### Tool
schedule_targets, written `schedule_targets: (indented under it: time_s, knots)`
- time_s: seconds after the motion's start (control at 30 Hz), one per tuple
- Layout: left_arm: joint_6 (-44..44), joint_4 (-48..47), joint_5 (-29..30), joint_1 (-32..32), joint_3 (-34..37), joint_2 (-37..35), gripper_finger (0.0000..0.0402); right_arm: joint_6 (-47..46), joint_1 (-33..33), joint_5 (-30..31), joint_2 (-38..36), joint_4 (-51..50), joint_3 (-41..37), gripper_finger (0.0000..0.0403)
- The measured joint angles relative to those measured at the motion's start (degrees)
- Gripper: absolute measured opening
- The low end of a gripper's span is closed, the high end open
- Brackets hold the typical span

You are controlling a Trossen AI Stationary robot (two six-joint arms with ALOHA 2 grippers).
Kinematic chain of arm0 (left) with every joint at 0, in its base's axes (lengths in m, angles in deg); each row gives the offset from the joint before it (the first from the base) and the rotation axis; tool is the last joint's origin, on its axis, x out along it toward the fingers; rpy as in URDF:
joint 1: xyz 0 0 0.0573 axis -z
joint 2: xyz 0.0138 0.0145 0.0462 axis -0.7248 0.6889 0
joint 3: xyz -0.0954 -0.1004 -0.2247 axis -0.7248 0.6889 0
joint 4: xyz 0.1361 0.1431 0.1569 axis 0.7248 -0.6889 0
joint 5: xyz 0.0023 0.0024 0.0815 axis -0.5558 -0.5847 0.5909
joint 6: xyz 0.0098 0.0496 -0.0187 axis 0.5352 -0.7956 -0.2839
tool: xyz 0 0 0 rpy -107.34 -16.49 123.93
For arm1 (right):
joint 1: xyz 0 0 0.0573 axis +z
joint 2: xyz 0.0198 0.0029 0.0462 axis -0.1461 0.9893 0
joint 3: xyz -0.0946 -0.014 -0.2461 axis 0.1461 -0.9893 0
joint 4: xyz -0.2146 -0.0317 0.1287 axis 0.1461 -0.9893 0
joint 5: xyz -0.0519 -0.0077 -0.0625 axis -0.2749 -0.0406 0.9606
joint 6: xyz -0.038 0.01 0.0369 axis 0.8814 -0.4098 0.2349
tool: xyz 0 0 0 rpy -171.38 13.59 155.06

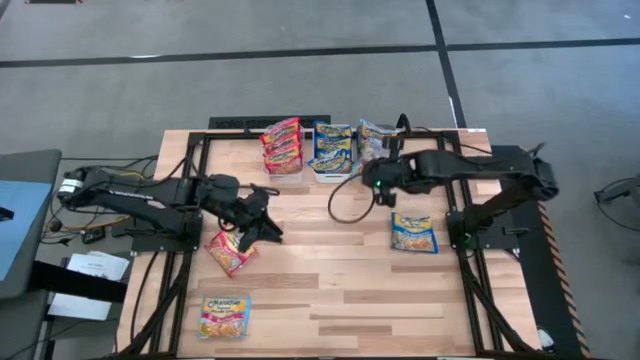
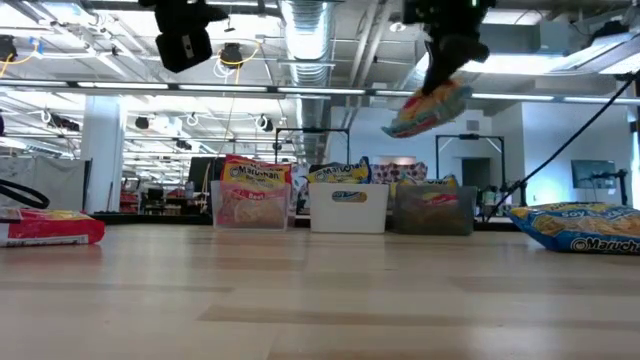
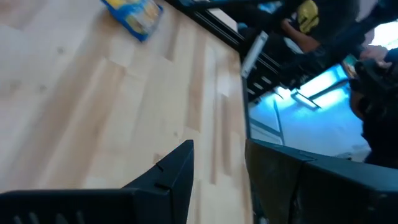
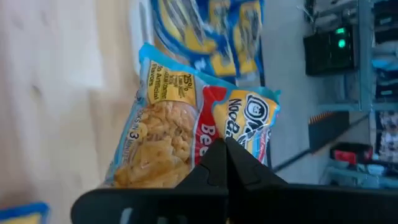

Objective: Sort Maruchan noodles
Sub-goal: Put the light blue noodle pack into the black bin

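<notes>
R gripper (image 4: 227,146) fingers clenched on corner of beef noodle packet (image 4: 186,130), held above dark bin (image 2: 433,211). Thin pinch: packet may slip, miss bin. L gripper (image 1: 262,215) fingers parted, nothing held, well apart from bin.

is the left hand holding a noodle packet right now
No, the left hand is open and empty above bare wood.

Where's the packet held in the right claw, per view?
High: packet at the far edge, by the bins, under the right claw.
Low: hanging top right, above the dark grey bin.
Left wrist: not in it.
Right wrist: centre.
Shared landmark: the white bin.
</notes>
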Motion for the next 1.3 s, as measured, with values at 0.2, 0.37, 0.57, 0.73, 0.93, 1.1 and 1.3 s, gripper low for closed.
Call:
schedule_targets:
  time_s: [0.2,0.37,0.57,0.73,0.93,1.1,1.3]
  knots:
    - [-1.77,-0.01,0.00,-5.82,0.01,0.00,0.0130,6.09,-7.20,-0.85,-2.47,3.72,-6.62,0.0003]
    - [-2.72,-0.03,-0.94,-9.65,0.00,0.00,0.0130,12.20,-11.89,-0.98,-2.69,10.17,-11.41,0.0003]
    - [-3.44,-0.07,-2.28,-11.83,0.00,0.00,0.0130,19.47,-15.45,-1.79,-0.08,15.63,-11.92,0.0003]
    - [-3.78,-0.12,-2.36,-12.23,0.00,0.00,0.0130,23.92,-16.93,-3.53,3.35,17.04,-11.92,0.0003]
    - [-5.03,-0.62,-2.36,-12.23,0.00,0.00,0.0130,27.27,-17.95,-3.49,7.70,18.20,-11.90,0.0003]
    - [-5.02,-0.62,-2.47,-12.21,0.00,0.00,0.0130,27.20,-17.31,-3.45,10.10,18.65,-11.88,0.0005]
    - [-4.99,-0.68,-3.60,-12.21,0.00,0.00,0.0130,22.86,-16.14,-3.32,10.40,18.50,-11.85,0.0008]
